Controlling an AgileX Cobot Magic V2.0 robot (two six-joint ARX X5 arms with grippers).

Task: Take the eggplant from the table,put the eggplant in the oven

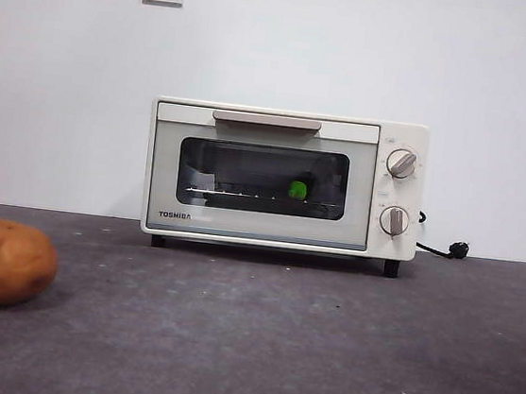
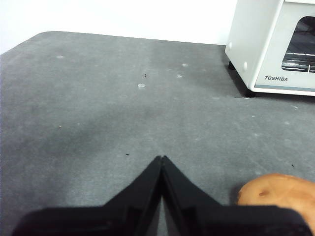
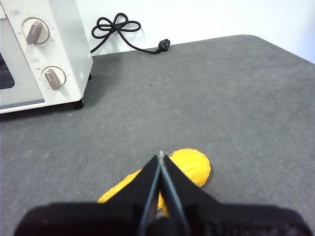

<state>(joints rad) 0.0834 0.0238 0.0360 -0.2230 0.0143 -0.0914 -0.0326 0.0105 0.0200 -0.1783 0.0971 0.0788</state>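
Eggplant (image 1: 297, 190) is already inside the oven (image 1: 284, 179): only its bright green stem cap shows through the dark glass door, right of centre in the front view, with the purple body lost against the dark interior. It seems to sit at the level of the wire rack. The door (image 1: 261, 178) looks shut, its beige bar handle (image 1: 267, 120) up against the top edge.

Both arms hang clear of the oven. The left tool (image 2: 162, 158) has its jaws pressed together, gripping nothing, above bare bench (image 2: 98, 123); a brown potato (image 2: 280, 189) lies near it at the lower right of that frame. The right tool (image 3: 161, 156) is likewise closed and empty, above a yellow ridged vegetable (image 3: 189, 167), possibly toy corn.

By my reading, the placing step is done and the task looks complete or nearly so. The next move calls for little: keep both arms away from the oven and leave the potato and the yellow piece alone.
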